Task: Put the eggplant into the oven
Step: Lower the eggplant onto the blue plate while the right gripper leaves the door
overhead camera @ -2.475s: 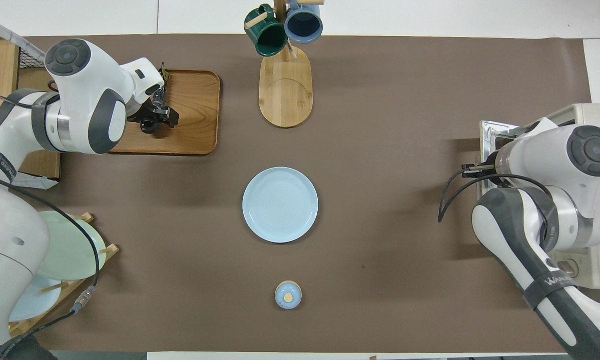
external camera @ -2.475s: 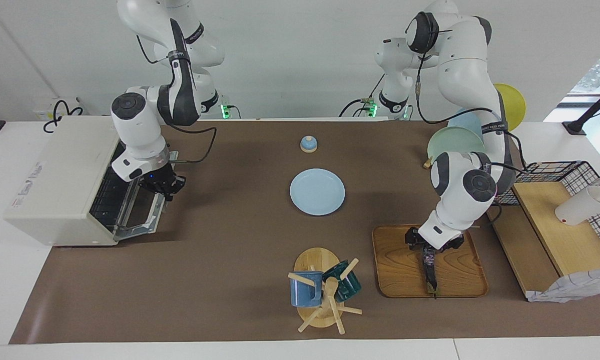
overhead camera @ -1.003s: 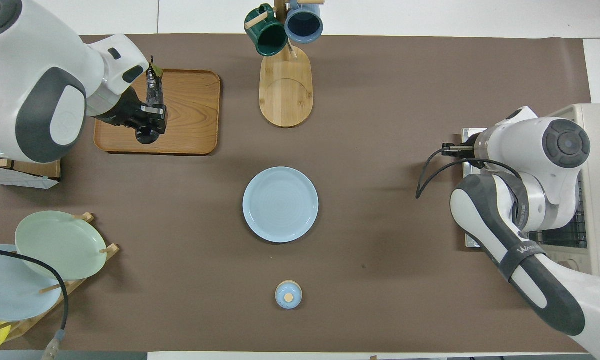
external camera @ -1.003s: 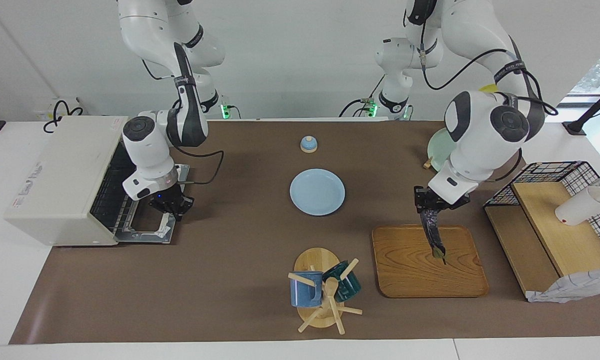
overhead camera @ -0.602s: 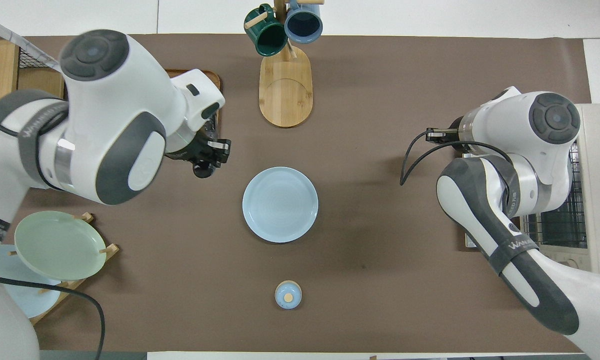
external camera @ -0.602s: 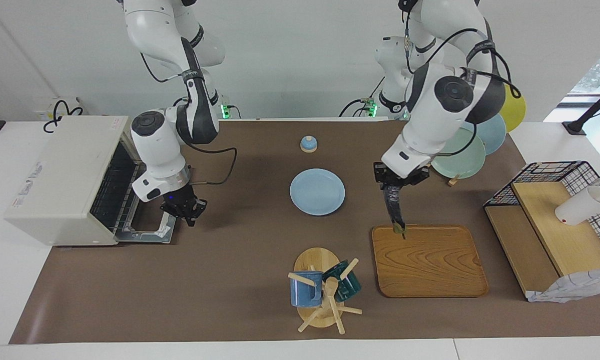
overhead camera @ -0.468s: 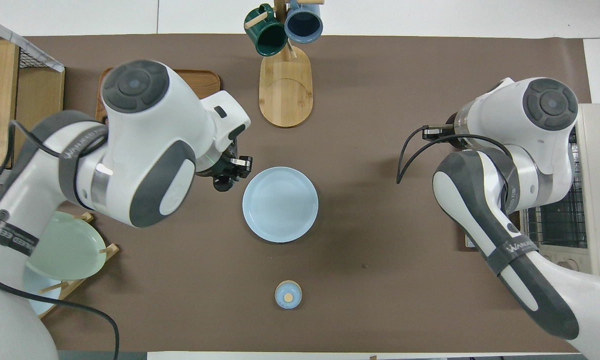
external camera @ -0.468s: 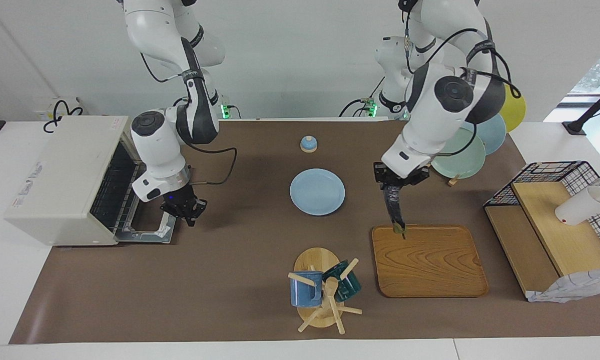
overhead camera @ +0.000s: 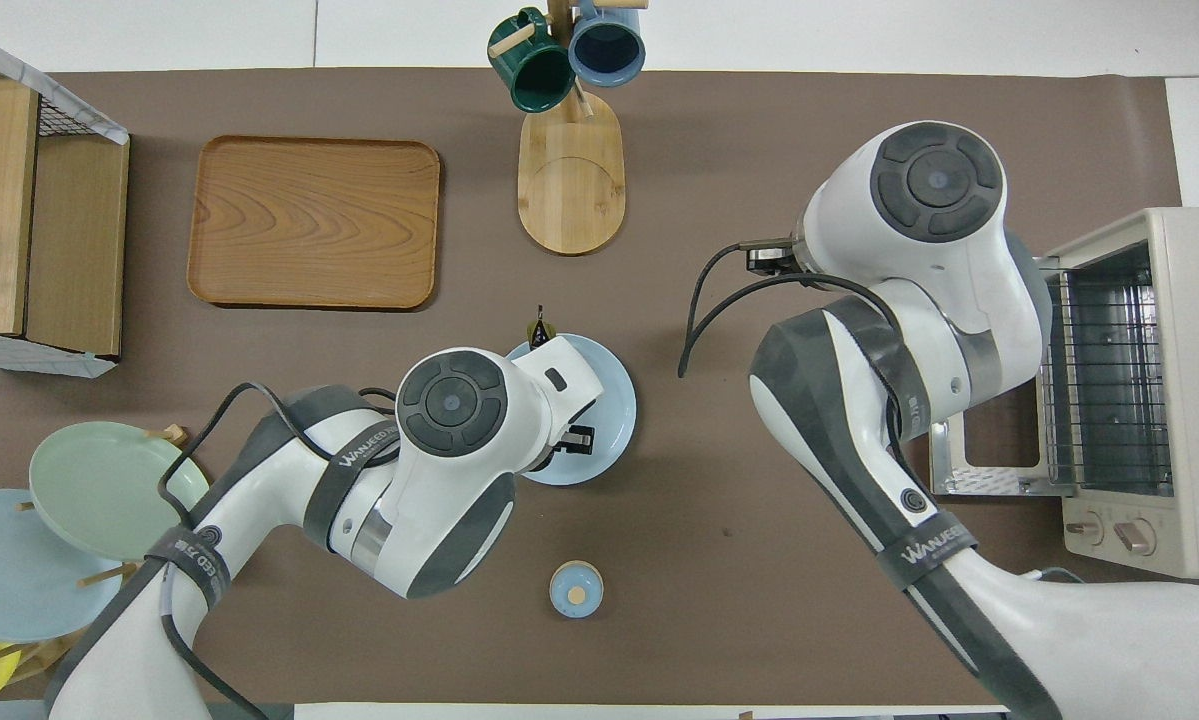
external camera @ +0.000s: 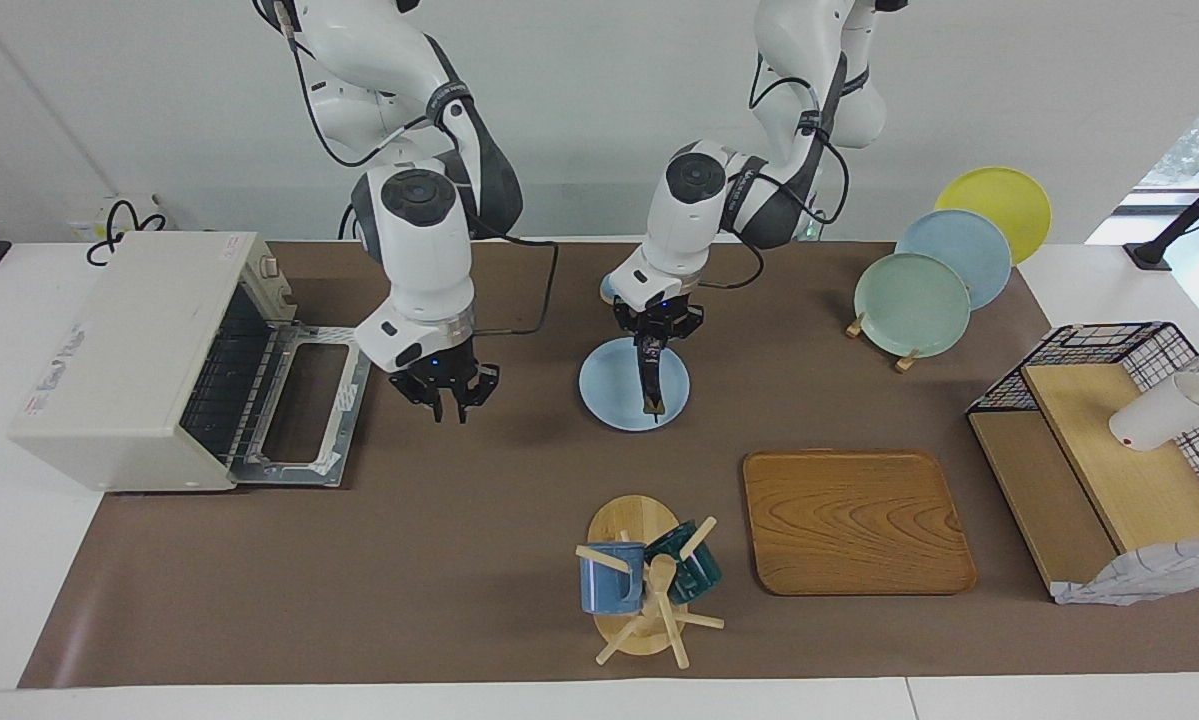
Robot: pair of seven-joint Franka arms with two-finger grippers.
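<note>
The eggplant point(external camera: 648, 382) is dark, slender and glossy. It is held roughly level over the light blue plate point(external camera: 609, 388) in the middle of the mat, with my left gripper point(external camera: 653, 346) shut on one end. In the overhead view only its greenish stem tip point(overhead camera: 537, 329) shows past the left arm. The cream-white oven point(external camera: 109, 345) stands at the right arm's end of the table. Its door point(external camera: 304, 405) lies folded down flat and the wire rack shows inside. My right gripper point(external camera: 449, 400) hangs open over the mat between the oven door and the plate, holding nothing.
A wooden tray point(external camera: 854, 520) lies toward the left arm's end, farther from the robots than the plate. A mug tree point(external camera: 649, 590) with two mugs stands beside it. A small blue lidded pot point(overhead camera: 576, 588), a plate rack point(external camera: 914, 290) and a wire-and-wood shelf point(external camera: 1109, 430) are also here.
The left gripper has carried the eggplant from above the tray to above the blue plate. The right gripper has left the oven door, moved toward the table's middle, and its fingers have parted.
</note>
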